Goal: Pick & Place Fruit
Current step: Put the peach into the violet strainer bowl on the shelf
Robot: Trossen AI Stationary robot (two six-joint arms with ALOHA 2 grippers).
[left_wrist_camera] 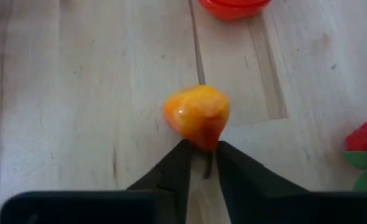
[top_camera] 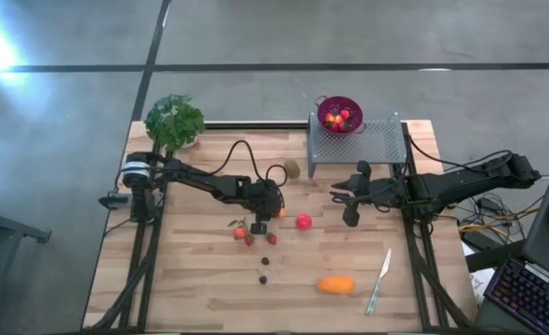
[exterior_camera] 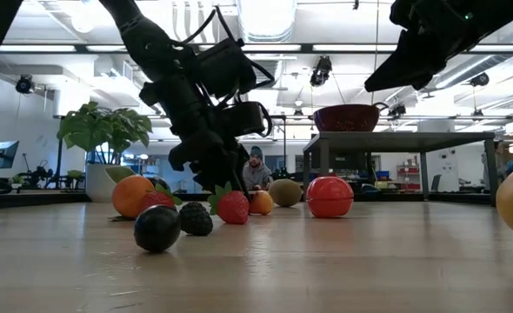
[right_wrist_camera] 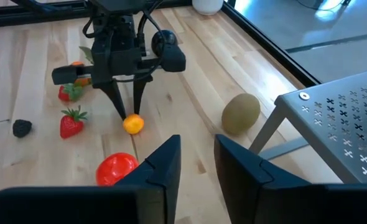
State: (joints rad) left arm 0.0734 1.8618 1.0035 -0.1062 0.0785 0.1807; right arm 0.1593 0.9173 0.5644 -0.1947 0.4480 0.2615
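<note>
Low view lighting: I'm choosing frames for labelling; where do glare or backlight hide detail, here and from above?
Low view: bright ceiling lights backlight the left gripper, a near-black silhouette by the small orange toy fruit. High view: white glare burns out the grey floor at the left edge; the wooden table is evenly lit.

Two dark jointed arms trailing black cables, each pincer ending in flat, tapered black fingers (left_wrist_camera: 171, 171).
</note>
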